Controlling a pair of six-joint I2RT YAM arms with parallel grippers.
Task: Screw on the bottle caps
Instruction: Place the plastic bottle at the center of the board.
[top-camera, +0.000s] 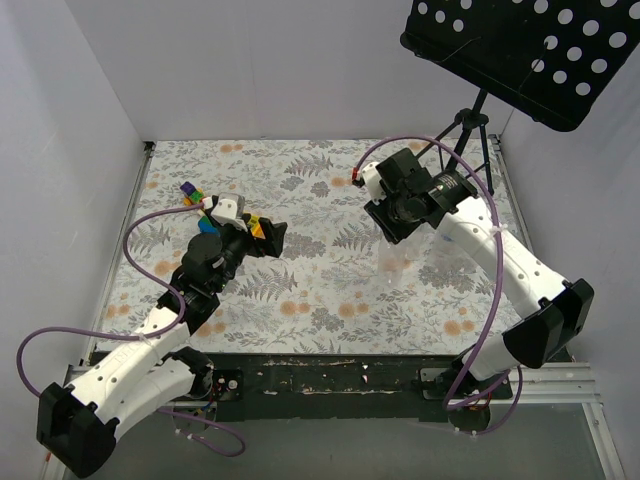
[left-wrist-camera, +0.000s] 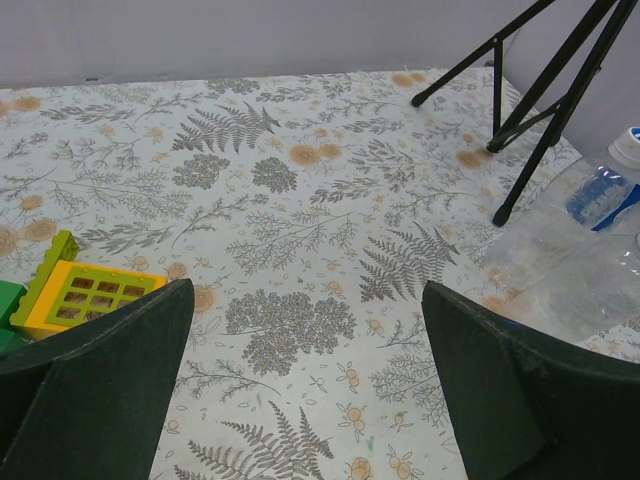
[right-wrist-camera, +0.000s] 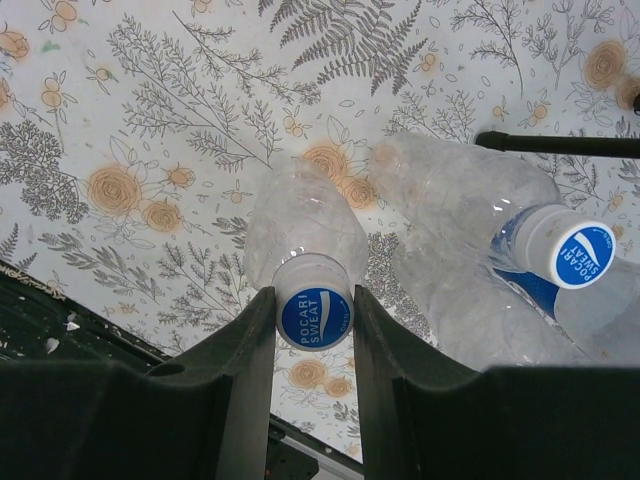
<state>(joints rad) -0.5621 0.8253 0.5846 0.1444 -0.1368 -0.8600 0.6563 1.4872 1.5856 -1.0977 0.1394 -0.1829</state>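
— Which containers are showing, and what are they carrying?

— Three clear plastic ones are sitting close together on the floral tablecloth (left-wrist-camera: 300, 180), over on the right side. The bottle (right-wrist-camera: 300, 225) under the right wrist is pointing its neck up at that camera. The second bottle (right-wrist-camera: 470, 230) is standing just beside it, and I cannot tell whether they are touching. The cloth's ferns are showing through their walls, and I cannot tell whether any liquid is inside.

— How is the cap looking?

— The cap (right-wrist-camera: 314, 318) is sitting on the first bottle's neck. It is showing a blue top with white lettering, and a pale rim is running round it. The second cap (right-wrist-camera: 582, 253) is wearing the same print and is sitting on the second bottle, above a blue label (right-wrist-camera: 530, 285).

— And the pincers?

— The right pincer (right-wrist-camera: 314, 300) is pinching the first cap narrowly, one finger pressing each side. The left pincer (left-wrist-camera: 305, 290) is gaping wide over bare cloth, gripping nothing, with a yellow block (left-wrist-camera: 85, 297) lying by its left finger and the black tripod (left-wrist-camera: 545, 110) standing beyond.
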